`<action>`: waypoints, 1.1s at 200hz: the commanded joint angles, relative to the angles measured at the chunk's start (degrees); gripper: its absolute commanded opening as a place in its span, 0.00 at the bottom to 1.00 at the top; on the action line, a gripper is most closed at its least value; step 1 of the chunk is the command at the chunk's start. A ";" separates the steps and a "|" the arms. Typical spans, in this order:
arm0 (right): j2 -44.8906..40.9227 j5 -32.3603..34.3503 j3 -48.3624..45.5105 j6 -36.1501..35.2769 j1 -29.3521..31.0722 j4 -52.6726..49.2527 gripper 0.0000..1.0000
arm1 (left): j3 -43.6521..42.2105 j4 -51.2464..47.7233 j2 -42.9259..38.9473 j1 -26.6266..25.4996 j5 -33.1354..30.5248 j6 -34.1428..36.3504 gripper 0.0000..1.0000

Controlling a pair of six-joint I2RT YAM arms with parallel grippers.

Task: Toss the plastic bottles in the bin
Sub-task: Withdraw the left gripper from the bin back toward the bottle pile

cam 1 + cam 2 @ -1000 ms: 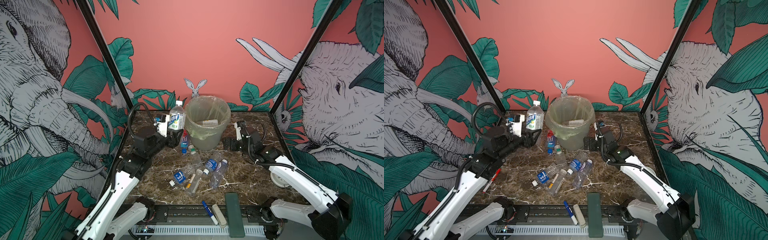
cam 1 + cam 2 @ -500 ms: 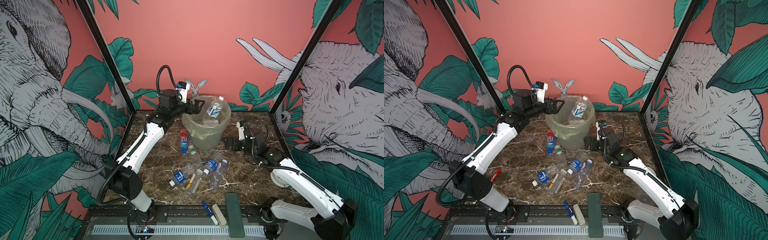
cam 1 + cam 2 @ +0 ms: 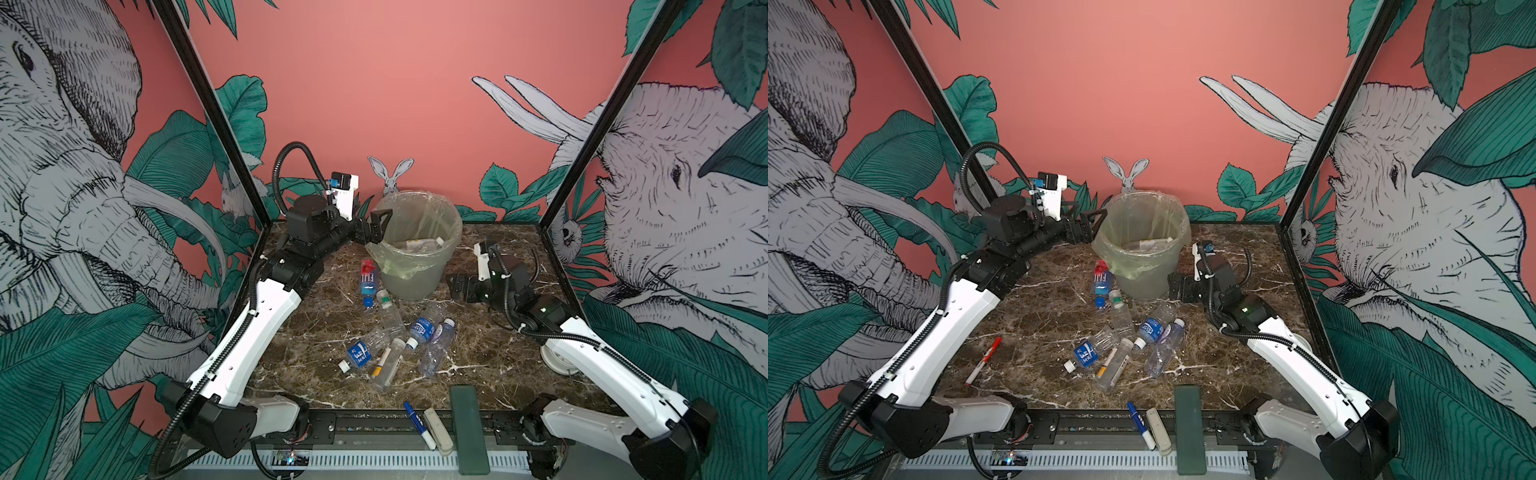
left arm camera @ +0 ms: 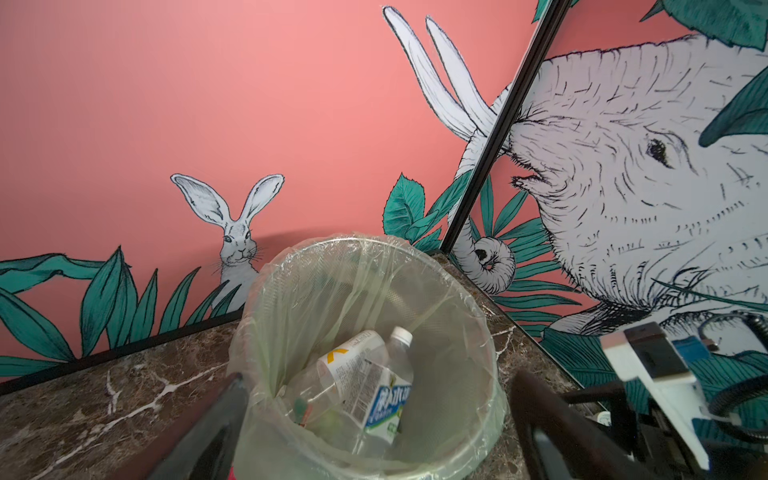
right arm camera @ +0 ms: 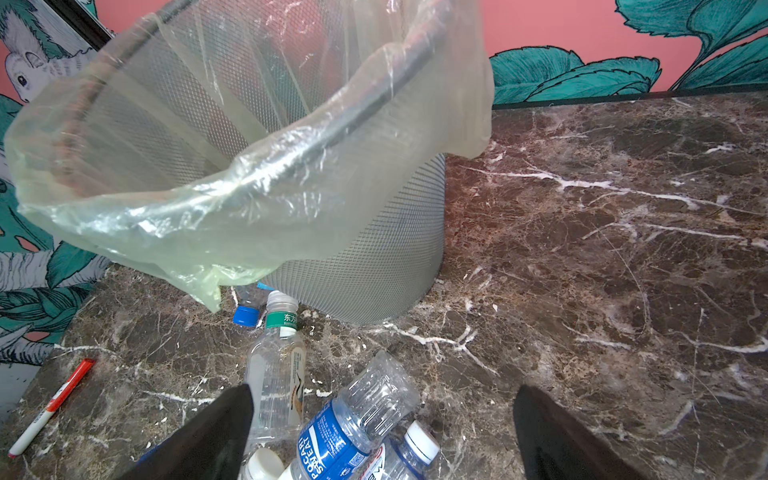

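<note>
The bin [image 3: 415, 282] [image 3: 1144, 286], a grey mesh pail lined with a pale green bag, stands at the back centre. My left gripper [image 3: 380, 226] [image 3: 1090, 226] is open and empty at the bin's left rim. In the left wrist view a blue-and-white-labelled bottle [image 4: 382, 399] and a yellow-marked one [image 4: 349, 361] lie in the bin [image 4: 453, 332]. My right gripper [image 3: 457, 286] [image 5: 384, 390] stands open and low, right of the bin. Several plastic bottles lie on the table: a Fiji bottle [image 3: 369, 278], a green-capped one [image 3: 388, 309] [image 5: 276, 365] and a Pocari bottle [image 3: 424, 328] [image 5: 345, 428].
A red pen [image 3: 984, 359] [image 5: 54, 401] lies on the left of the marble table. At the front edge lie a blue marker [image 3: 417, 422], a white stick [image 3: 436, 428] and a dark green bar [image 3: 469, 428]. Wall panels close in both sides.
My left gripper swung a blue-and-white-labelled bottle up from the bin's left and opened. The bottle flew over the rim and now lies in the bin. The right arm barely moved.
</note>
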 commanded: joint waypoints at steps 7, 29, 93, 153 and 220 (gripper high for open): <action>-0.03 0.73 -1.49 1.34 0.17 0.62 0.99 | -4.00 -2.90 -2.22 0.19 -1.21 2.18 1.00; 0.17 1.12 -2.14 1.92 0.19 0.37 0.99 | -6.02 -3.68 -3.83 0.19 -1.27 2.97 1.00; 0.28 2.57 -3.76 3.95 0.46 -0.46 0.99 | -13.24 -5.78 -9.43 0.18 -0.10 4.30 1.00; 1.88 2.78 -5.04 5.06 0.52 -0.51 0.99 | -23.89 -9.33 -15.89 -0.41 -2.23 2.79 1.00; 5.29 2.07 -4.43 4.79 0.53 0.14 0.99 | -33.44 -11.80 -21.39 -3.85 -6.66 0.03 0.99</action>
